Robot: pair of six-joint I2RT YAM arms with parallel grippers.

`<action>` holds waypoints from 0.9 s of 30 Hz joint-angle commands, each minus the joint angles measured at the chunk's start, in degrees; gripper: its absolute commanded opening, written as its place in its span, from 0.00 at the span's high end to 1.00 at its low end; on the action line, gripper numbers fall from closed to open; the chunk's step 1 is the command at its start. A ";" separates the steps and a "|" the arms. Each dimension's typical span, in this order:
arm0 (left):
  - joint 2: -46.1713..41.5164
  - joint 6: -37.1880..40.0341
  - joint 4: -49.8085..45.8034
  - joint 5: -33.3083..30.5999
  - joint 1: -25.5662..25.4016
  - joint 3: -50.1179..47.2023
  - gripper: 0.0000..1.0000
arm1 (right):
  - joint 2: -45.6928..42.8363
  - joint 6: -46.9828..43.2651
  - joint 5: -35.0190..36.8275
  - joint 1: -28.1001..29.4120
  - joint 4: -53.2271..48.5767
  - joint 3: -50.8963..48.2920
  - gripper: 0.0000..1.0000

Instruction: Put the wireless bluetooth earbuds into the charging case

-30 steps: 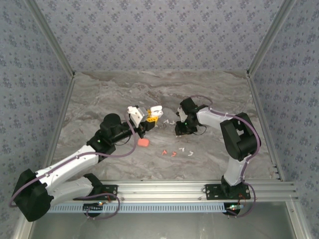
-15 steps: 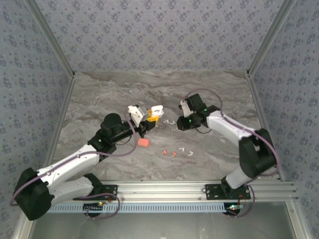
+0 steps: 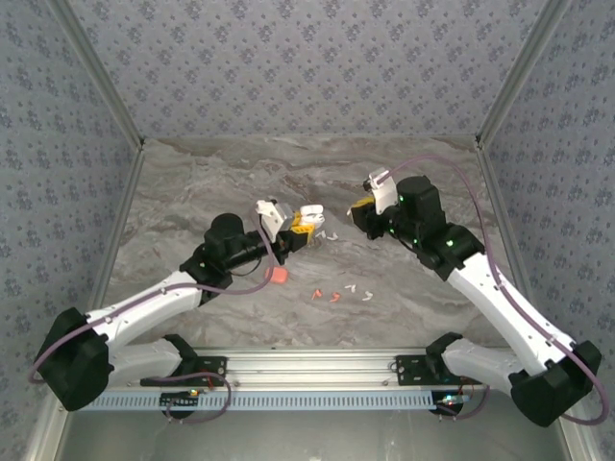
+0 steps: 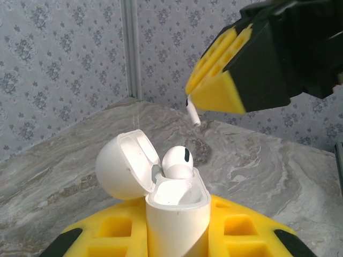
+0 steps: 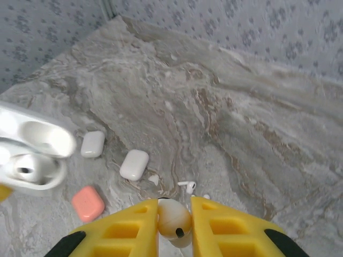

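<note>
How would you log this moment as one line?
left claw: shut on open charging case | seated earbud: one, in case | right claw: shut on white earbud | status: not yet inserted

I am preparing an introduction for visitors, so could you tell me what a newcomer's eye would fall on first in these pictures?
First the open white charging case, held aloft by the left gripper above mid-table, with one earbud seated inside. Just right of it, the right gripper pinches another white earbud between its yellow fingers. Toward the near edge, small loose earbuds lie on the marble table.
</note>
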 commanded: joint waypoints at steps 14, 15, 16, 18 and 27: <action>1.47 -0.83 2.12 5.20 -0.88 3.91 1.00 | -0.34 -11.39 3.36 11.47 7.45 4.52 0.78; 1.49 -0.73 2.12 5.28 -0.87 3.94 1.00 | 0.03 -11.57 3.29 11.73 7.50 4.65 0.78; 1.56 -0.73 2.20 5.28 -0.89 3.99 1.00 | 0.31 -11.67 2.99 12.05 7.61 4.81 0.78; 1.67 -0.82 2.25 5.26 -0.94 4.09 1.00 | 0.89 -11.65 2.52 12.41 7.84 4.95 0.78; 1.76 -0.67 2.21 5.46 -0.96 4.23 1.00 | 2.45 -11.59 0.84 13.69 8.29 4.99 0.78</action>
